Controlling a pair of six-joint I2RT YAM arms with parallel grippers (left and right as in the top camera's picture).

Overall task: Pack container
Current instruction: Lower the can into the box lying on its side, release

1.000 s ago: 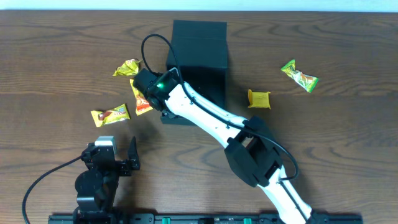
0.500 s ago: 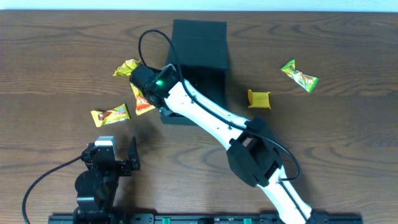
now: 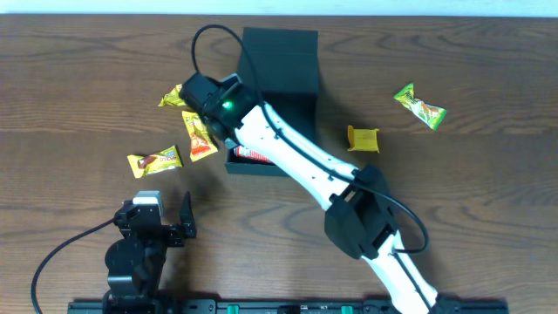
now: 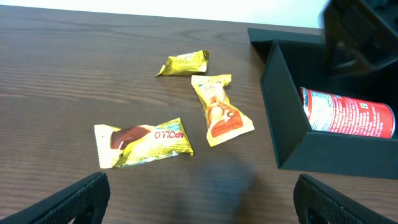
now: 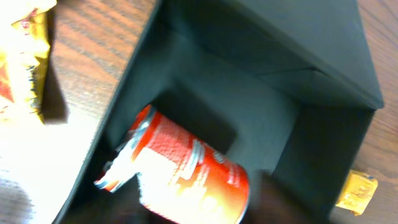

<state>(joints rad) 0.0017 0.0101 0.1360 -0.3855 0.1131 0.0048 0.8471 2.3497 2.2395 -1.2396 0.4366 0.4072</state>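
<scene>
The container [image 3: 253, 167] is a dark square box at the middle back of the table, its flap lid [image 3: 281, 54] standing open on the far side. A red can [image 3: 253, 155] lies on its side inside, seen also in the left wrist view [image 4: 348, 112] and, blurred, in the right wrist view [image 5: 186, 168]. My right gripper [image 5: 199, 208] hangs over the box's left edge above the can. Its fingers are a dark blur, standing apart, but just how far and whether they are moving is unclear. My left gripper [image 4: 202, 208] stands open over bare table, short of the packets.
Three snack packets lie left of the box: a yellow one [image 3: 177, 94], an orange-yellow one [image 3: 199, 135] and a brown-yellow one [image 3: 154, 160]. To the right lie a small yellow packet [image 3: 364, 139] and a green one [image 3: 419, 105]. The right arm [image 3: 296, 161] crosses the box.
My right gripper has moved back and to the left along the box's left edge, and the red can now shows inside the box. The left arm has not moved.
</scene>
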